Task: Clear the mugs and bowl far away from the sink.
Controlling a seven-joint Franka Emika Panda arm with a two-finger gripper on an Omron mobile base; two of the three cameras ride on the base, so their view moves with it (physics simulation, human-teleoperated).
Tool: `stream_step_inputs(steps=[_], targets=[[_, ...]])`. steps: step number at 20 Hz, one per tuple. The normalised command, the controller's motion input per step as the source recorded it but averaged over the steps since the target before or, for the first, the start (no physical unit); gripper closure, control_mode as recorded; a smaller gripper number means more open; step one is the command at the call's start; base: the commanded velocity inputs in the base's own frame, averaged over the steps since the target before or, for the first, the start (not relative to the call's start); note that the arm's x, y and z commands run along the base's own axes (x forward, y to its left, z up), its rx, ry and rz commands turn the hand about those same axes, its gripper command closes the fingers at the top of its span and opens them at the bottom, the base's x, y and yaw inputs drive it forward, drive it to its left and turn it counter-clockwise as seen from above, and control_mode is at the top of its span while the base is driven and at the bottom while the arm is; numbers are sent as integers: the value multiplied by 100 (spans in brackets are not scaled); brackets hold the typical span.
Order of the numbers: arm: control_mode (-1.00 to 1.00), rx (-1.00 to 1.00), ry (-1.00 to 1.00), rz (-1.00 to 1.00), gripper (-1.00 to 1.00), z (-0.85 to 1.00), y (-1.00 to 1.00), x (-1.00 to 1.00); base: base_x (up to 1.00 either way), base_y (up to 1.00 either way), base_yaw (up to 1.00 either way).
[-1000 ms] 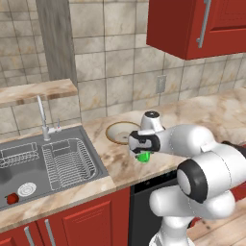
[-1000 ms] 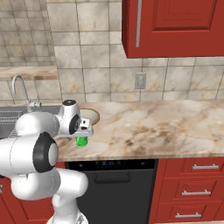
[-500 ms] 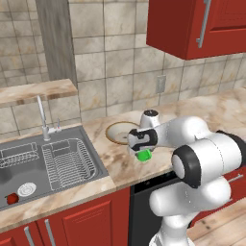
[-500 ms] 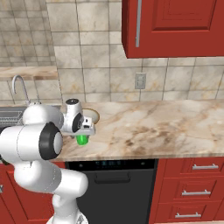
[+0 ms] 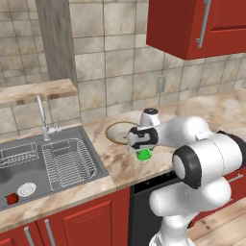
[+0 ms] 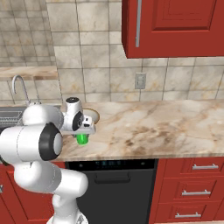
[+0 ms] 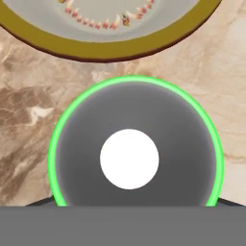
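Note:
The green mug (image 5: 143, 154) (image 6: 82, 139) is upright between my gripper's fingers, at or just off the marble counter, just in front of the bowl (image 5: 116, 132) (image 6: 93, 116). My gripper (image 5: 142, 145) (image 6: 82, 133) points straight down over it. In the hand view I look into the green mug (image 7: 134, 158) from above, with my gripper (image 7: 134, 202) low around it. One dark fingertip (image 7: 42, 202) sits just outside the rim on each side. Whether the pads touch the wall is not clear. The bowl's tan rim (image 7: 110, 47) lies right beyond. The sink (image 5: 48, 166) (image 6: 8, 117) is to the left.
A curved faucet (image 5: 42, 115) (image 6: 19, 83) rises behind the sink, which holds a wire rack (image 5: 67, 161) and a small red thing (image 5: 12, 198). Marble counter (image 6: 166, 127) stretches far to the right. Red wall cabinets (image 6: 175, 26) hang above.
My hand has stayed over the green mug and risen slightly, perhaps with it, while the arm's elbow has shifted. The bowl has not moved.

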Motion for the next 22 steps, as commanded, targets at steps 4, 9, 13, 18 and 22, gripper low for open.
stream_step_inputs(steps=[4,9,13,18,22], targets=[[-100,1,-6,0,100,18,0,-43,0,0,0],[-100,3,-17,-10,100,39,0,-68,0,0,0],[-100,1,-21,-20,100,44,-1,-73,0,0,0],[100,2,-11,-11,100,19,-3,-40,-60,-9,-25],[100,0,0,0,100,0,0,0,-85,-6,-56]])
